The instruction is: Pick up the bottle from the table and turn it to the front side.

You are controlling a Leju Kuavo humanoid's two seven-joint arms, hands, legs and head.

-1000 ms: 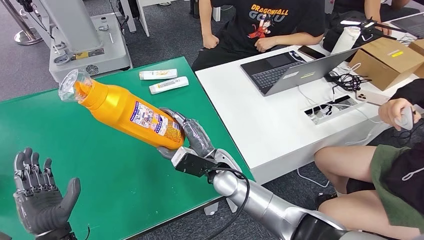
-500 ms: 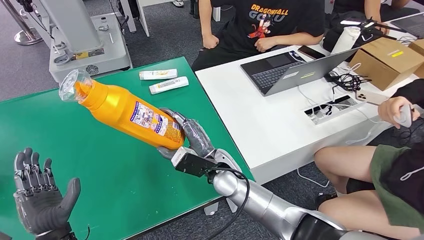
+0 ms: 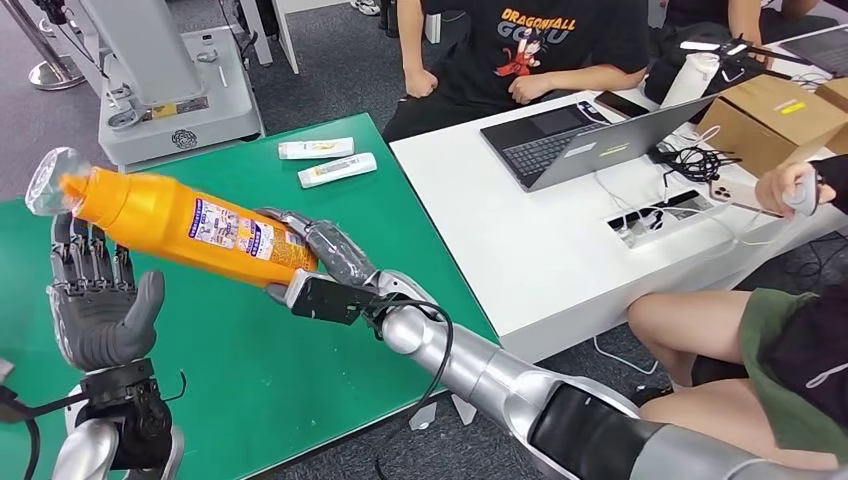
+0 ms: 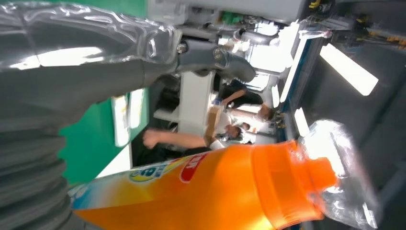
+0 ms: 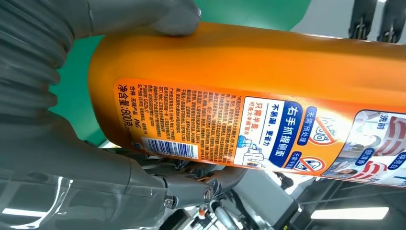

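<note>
Shifted since a second ago: right hand (image 3: 325, 262) and orange bottle (image 3: 170, 220) have swung across toward the robot's left, and left hand (image 3: 98, 300) has risen from low over the table to just under the bottle's neck. Green table (image 3: 250, 350): largest item, bottle held in the air above it. White desk (image 3: 520, 250): beside the table, bearing an open laptop (image 3: 590, 135) and a cardboard box (image 3: 775, 120); seated people around it. Orange bottle: tilted nearly level, cap end wrapped in clear plastic, back label with barcode facing the right wrist camera. Right hand: clamped around the bottle's base end. Left hand: palm up, fingers spread, holding nothing. Two white tubes (image 3: 337, 170): lying side by side near the table's far edge.
</note>
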